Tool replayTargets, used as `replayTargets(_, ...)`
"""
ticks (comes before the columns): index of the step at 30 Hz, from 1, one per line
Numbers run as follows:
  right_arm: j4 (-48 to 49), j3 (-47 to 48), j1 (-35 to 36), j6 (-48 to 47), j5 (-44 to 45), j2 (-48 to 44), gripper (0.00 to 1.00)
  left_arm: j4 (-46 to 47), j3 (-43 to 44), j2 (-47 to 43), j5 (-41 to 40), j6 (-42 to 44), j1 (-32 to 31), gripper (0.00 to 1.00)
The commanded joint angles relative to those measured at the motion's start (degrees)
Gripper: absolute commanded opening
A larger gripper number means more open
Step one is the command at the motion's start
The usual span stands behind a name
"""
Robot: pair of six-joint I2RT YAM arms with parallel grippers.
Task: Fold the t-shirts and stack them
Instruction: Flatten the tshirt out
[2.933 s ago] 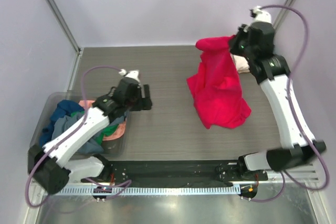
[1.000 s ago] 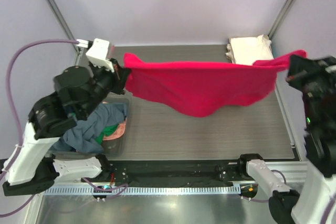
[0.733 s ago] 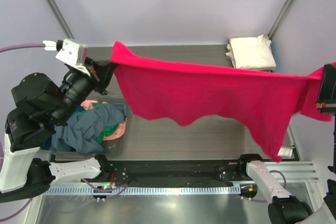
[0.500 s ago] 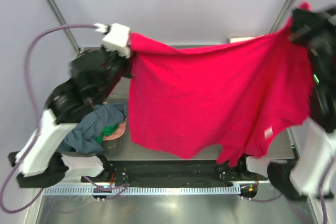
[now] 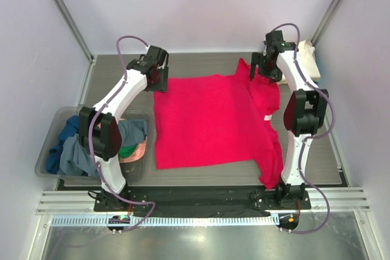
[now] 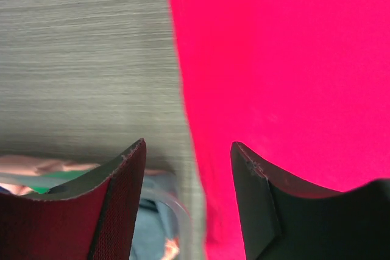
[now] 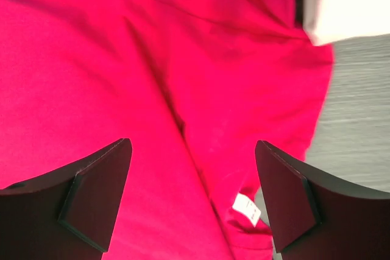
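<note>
The red t-shirt (image 5: pixel 210 120) lies spread on the table (image 5: pixel 201 65), its far corners just under my tools. The left tool (image 6: pixel 187 145) and right tool (image 7: pixel 193 143) both stand apart, gripping nothing. Beneath the right tool the sleeve is rumpled, and I judge that folding now would trap that crease.

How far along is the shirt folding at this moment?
Done: the cream shirt sits folded at far right. In hand: the red shirt lies spread mostly flat, unfolded, left tool and right tool open over its far edge. Left: folding it, then the heap of shirts in the bin.
</note>
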Motion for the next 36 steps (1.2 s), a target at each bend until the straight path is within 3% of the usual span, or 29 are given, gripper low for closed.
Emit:
replayTargets(1,3.4,-1.1,0.3,-0.2,1.9,-18.3,0.89,1.7,3.0,-8.6,2.0,-4.9,-2.0,0.59)
replayTargets(6,12.7,-19.3,0.5,5.0,-4.1,-30.3,0.88,5.1,-7.7,-13.7,3.0,-9.9,-5.9,0.60)
replayTargets(10,17.1,-31.4,1.3,7.7,-6.4,-31.5,0.88,11.8,-17.5,-16.6,5.2,-15.4,-8.6,0.59)
replayTargets(13,18.1,-33.4,1.6,7.3,-7.6,-28.4,0.87,15.9,-23.3,-16.7,5.6,-17.7,-12.0,0.58)
replayTargets(18,19.9,-30.7,1.7,8.0,-5.6,-21.1,0.87,21.2,-28.7,-11.5,8.7,-21.1,-14.3,0.57)
replayTargets(25,20.6,-19.4,1.7,8.8,-5.0,-5.7,0.86,22.9,-29.0,-3.2,4.4,-20.3,-13.9,0.57)
replayTargets(36,15.4,1.7,1.7,7.0,-8.0,15.7,0.86,18.4,-27.6,4.1,6.5,-17.4,-0.5,0.52)
